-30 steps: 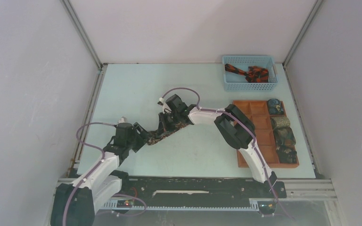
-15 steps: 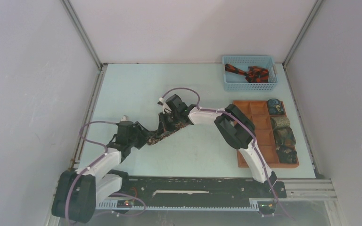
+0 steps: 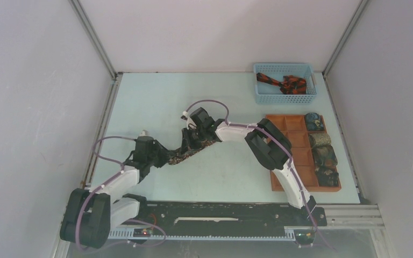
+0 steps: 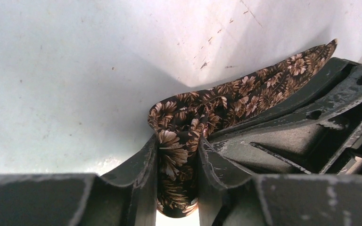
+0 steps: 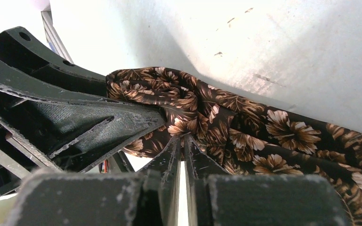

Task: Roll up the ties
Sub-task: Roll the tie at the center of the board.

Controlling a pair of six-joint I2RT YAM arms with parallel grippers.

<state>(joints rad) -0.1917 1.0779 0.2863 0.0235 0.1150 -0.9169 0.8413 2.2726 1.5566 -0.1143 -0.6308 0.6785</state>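
The left claw (image 4: 178,141) is drawn in around the brown floral tie (image 4: 245,92). Fabric fills the gap between its fingers and touches both. A rolled lump of it bulges just ahead of the tips, and the rest of the strip runs on ahead and to the right, along the other arm's dark finger. The right claw (image 5: 183,137) is closed to a thin slit, its tips pressed into the tie's bunched coil; whether a fold is actually nipped between them cannot be told. Seen from above, the two claws meet nearly tip to tip, with the tie on the table (image 3: 156,97) between them. Well apart from both claws, a black and red tie (image 3: 282,83) lies in the blue basket (image 3: 285,99), and rolled ties (image 3: 322,156) sit in the tray (image 3: 296,141).
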